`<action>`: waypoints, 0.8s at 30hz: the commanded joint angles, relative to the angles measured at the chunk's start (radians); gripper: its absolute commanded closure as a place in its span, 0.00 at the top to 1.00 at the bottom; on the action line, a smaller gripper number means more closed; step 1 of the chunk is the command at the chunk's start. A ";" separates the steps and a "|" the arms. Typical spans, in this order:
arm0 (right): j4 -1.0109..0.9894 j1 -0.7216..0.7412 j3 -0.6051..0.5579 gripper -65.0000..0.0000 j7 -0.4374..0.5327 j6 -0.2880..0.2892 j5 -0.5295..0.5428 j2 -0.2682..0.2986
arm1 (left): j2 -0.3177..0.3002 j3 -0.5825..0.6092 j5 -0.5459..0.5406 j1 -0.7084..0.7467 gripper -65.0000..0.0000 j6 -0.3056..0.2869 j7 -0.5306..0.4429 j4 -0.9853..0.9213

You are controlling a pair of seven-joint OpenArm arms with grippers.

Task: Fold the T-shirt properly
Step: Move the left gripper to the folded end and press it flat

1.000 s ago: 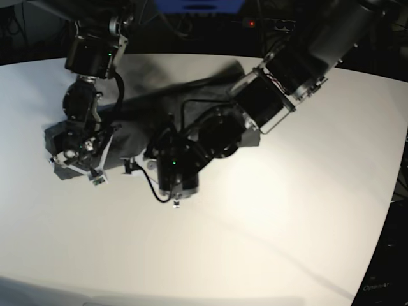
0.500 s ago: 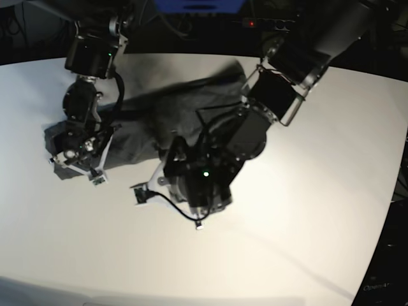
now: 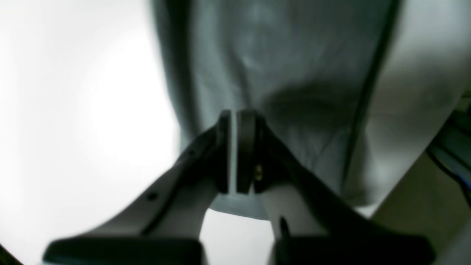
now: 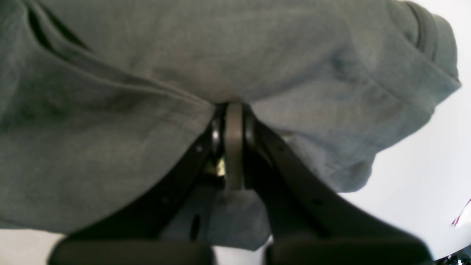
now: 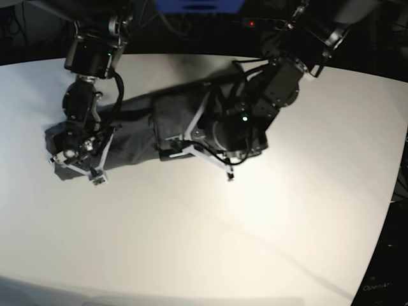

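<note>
The dark grey T-shirt [image 5: 134,127] lies stretched across the white table [image 5: 223,242], from the left side toward the far middle. My right gripper [image 5: 67,162] sits at its left end. In the right wrist view this gripper [image 4: 234,110] is shut, with wrinkled T-shirt [image 4: 147,147] cloth below its empty pads. My left gripper [image 5: 169,152] is above the shirt's right end. The left wrist view shows it [image 3: 235,121] shut and empty above the T-shirt [image 3: 279,73]. That view is blurred.
Both arms reach in from the far side, and the bulky left arm [image 5: 255,121] covers the shirt's right part. Dark equipment with a red light [image 5: 252,23] stands behind the table. The table's curved edge [image 5: 392,185] runs down the right.
The left arm moved a little toward the near side, then right and away to above the shirt's right end. Its gripper went from part open to shut. The right arm stayed still.
</note>
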 commanded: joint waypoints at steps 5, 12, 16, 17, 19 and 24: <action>-0.016 -0.007 -0.003 0.00 0.003 0.022 0.057 0.004 | -0.052 -0.005 -0.006 0.045 0.05 0.001 -0.008 0.077; -0.016 -0.015 -0.003 0.00 0.003 0.022 0.057 0.004 | -0.114 -0.033 -0.006 0.113 0.05 0.001 -0.008 0.143; -0.016 -0.016 -0.003 0.00 0.009 0.022 0.057 0.004 | -0.137 -0.104 -0.006 0.157 0.05 0.001 -0.008 0.183; -0.016 -0.016 -0.002 0.00 0.009 0.022 0.057 0.004 | -0.143 -0.107 -0.006 0.159 0.05 0.001 -0.008 0.184; -0.016 -0.018 -0.002 0.00 0.009 0.022 0.057 0.004 | -0.161 -0.113 -0.006 0.180 0.05 0.001 -0.008 0.190; -0.016 -0.018 -0.002 0.00 0.009 0.022 0.057 0.004 | -0.183 -0.179 -0.006 0.217 0.05 0.001 -0.008 0.196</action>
